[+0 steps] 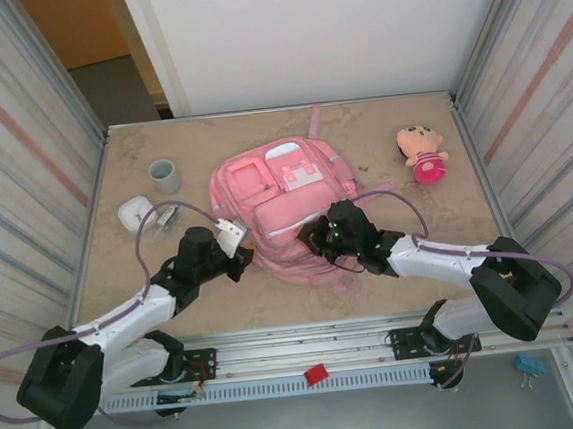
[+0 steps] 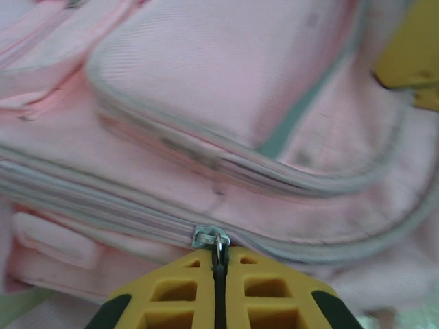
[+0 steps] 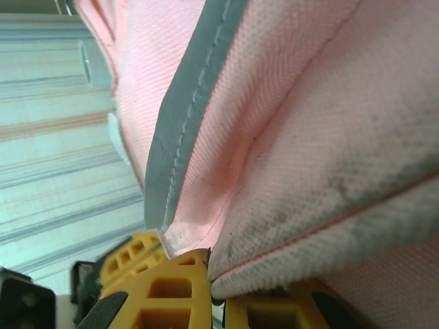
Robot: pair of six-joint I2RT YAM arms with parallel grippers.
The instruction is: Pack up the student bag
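The student bag (image 1: 282,190), a large pink backpack, lies flat in the middle of the table with its front pockets up. At the bag's near-left edge, my left gripper (image 1: 239,247) (image 2: 219,259) is shut on the metal zipper pull (image 2: 218,241) of the bag's long grey zipper. My right gripper (image 1: 311,238) (image 3: 218,284) sits at the near edge of the bag, shut on a fold of its pink fabric (image 3: 295,205) beside a grey trim strip (image 3: 185,103). The two grippers are a short distance apart along the same edge.
A pink-and-tan plush doll (image 1: 422,152) lies at the back right. A grey cup (image 1: 164,175) and a small white object (image 1: 136,213) sit at the left. Striped curtains close in both sides. A red piece (image 1: 316,375) rests on the front rail.
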